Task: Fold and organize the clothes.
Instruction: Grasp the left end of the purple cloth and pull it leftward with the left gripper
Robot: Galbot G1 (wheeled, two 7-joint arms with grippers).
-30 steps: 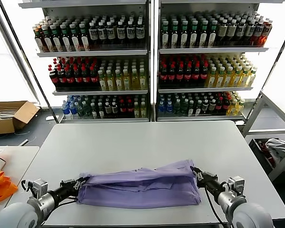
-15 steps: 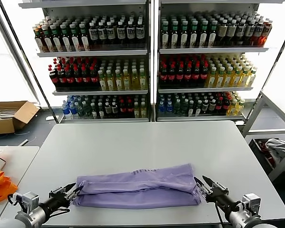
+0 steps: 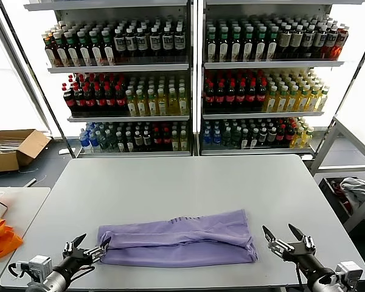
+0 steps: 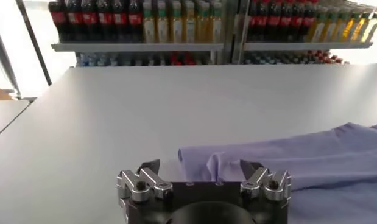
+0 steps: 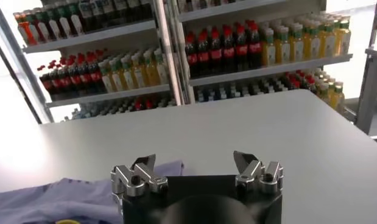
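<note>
The T-shirt [image 3: 177, 238] is lying folded into a long band on the counter [image 3: 170, 182], near its front edge. The left gripper [image 3: 88, 250] is hovering just beside the shirt's left end, fingers spread wide and holding nothing. The right gripper [image 3: 287, 241] is sitting a little off the shirt's right end, also wide open. The loose layers could slip apart if a finger drags the top fold.

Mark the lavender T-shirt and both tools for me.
lavender T-shirt [image 3: 177, 238], head view, middle of the folded fabric.
left tool [image 3: 85, 247], head view, between its open tips.
right tool [image 3: 283, 235], head view, between its open tips.
</note>
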